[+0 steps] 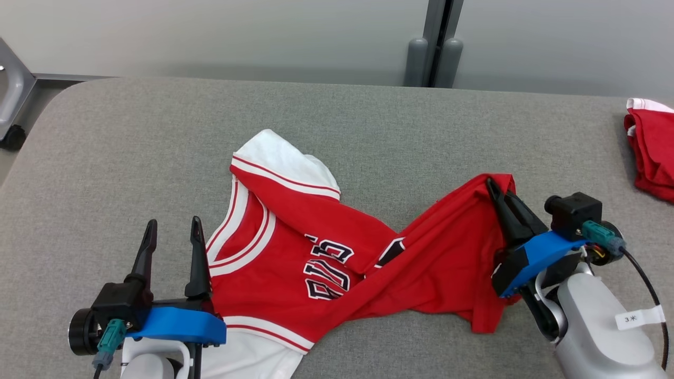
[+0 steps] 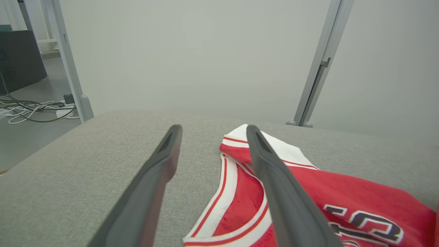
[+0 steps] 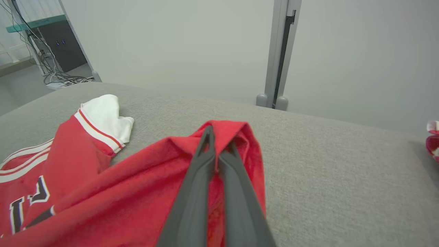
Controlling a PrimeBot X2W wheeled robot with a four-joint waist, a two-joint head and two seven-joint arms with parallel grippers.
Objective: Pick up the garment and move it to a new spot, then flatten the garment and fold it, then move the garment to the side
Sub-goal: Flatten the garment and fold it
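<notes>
Grey fabric desk (image 1: 368, 116) is carrying a twisted red-and-white garment (image 1: 295, 226) at its centre; the right tool (image 1: 497, 190) is clenching one red edge (image 1: 468, 195), seemingly to pull it flat, while the left tool (image 1: 174, 222) is hovering released beside the collar (image 1: 237, 247).

Behind the jersey (image 1: 295, 231), the far strip of the grey table (image 1: 368, 105) is bare, giving open passage. The left quarter of the surface is also bare; the left gripper (image 1: 174, 226), fingers apart, stands there just beside the collar. The jersey sprawls across the centre and near edge, with its hem bunched up in the clamped right gripper (image 1: 497, 187). A second red cloth (image 1: 653, 152) occupies the far right edge. A panel wall (image 1: 210, 37) with a post (image 1: 434, 58) closes off the back.
</notes>
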